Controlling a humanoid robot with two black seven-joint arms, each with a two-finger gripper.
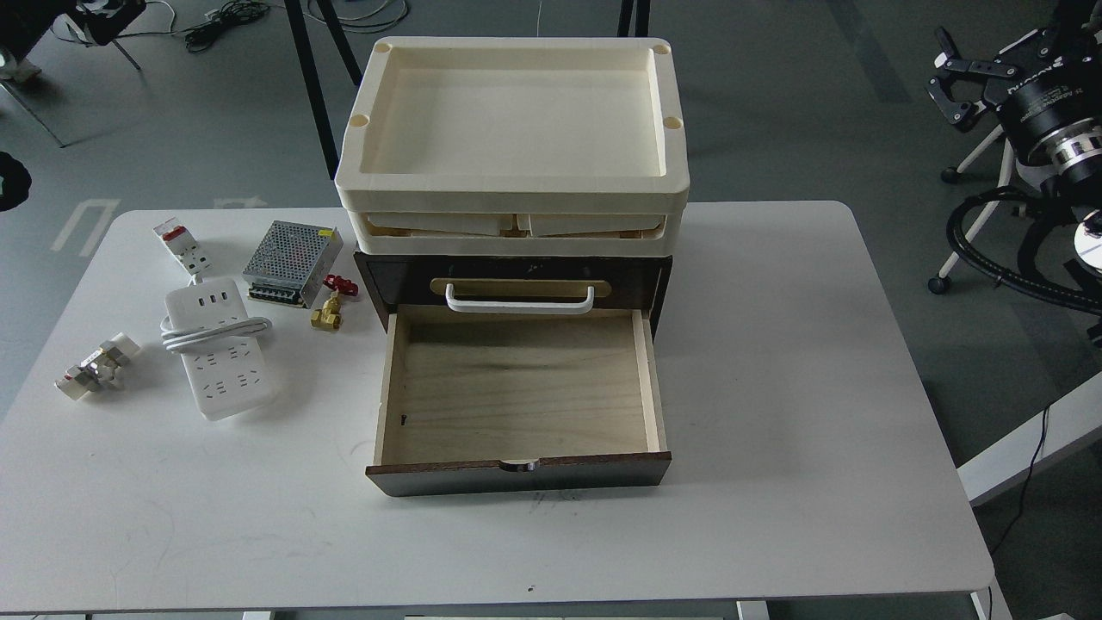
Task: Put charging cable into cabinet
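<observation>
Presently: white rectangular plastic power strip (pixel 222 356), thick cord looped round it, lying on white table (pixel 775 430) left of dark brown wooden cabinet (pixel 516 280).
Pale plywood drawer (pixel 516 387) pulled out; silver perforated metal box (pixel 288 263) behind strip; right gripper (pixel 956 86) top right, fingers parted, grasping nothing; left gripper unseen.

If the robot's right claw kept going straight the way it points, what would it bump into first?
The right gripper hangs off the table's right side, pointing left over bare floor. Nothing shows close ahead; the cream tray lies further that way, though depth is unclear.
</observation>
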